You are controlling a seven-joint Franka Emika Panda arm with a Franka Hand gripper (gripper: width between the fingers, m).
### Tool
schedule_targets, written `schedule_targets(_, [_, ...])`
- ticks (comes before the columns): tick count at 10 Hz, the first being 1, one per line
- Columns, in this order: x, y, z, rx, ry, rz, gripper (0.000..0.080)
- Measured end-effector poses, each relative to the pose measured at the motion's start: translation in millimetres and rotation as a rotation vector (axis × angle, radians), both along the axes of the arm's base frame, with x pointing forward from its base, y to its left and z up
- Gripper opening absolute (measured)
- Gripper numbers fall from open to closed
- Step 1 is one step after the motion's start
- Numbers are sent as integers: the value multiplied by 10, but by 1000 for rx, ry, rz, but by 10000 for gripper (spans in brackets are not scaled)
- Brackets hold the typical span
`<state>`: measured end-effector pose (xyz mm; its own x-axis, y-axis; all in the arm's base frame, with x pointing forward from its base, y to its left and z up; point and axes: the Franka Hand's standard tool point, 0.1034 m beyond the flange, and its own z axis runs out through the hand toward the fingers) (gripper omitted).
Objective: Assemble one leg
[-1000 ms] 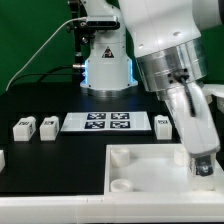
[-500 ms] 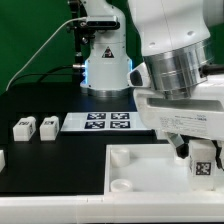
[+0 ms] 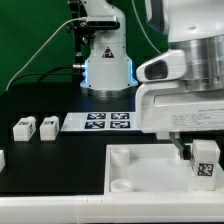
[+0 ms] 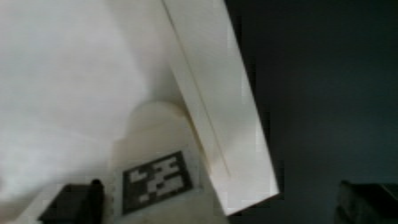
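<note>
Pinching the leg (image 3: 204,160) between its fingers, the gripper (image 3: 203,172) holds it over the white panel (image 3: 135,170) at the exterior view's right, above a corner; whether it touches the panel I cannot tell. The wrist view shows the leg's (image 4: 157,160) tagged face against the panel's edge (image 4: 214,90). The leg looks light, stiff and smooth, so it may slip; flat opposite sides suit the grip best. Two spare legs (image 3: 35,127) sit on the counter (image 3: 60,160) beside the marker board (image 3: 108,122).
</note>
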<state>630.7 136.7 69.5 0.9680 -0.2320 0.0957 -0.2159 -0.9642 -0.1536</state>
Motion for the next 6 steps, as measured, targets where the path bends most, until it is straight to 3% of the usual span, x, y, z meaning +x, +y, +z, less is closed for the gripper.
schedule_targets(2, [0, -13, -7, -1, -3, 28, 649])
schedule_targets(4, [11, -83, -11, -7, -3, 18, 410])
schedule_targets(5, [-2, -148, -30, 0, 18, -94, 410])
schedule_targets(6, [-2, -167, -37, 13, 32, -212, 299])
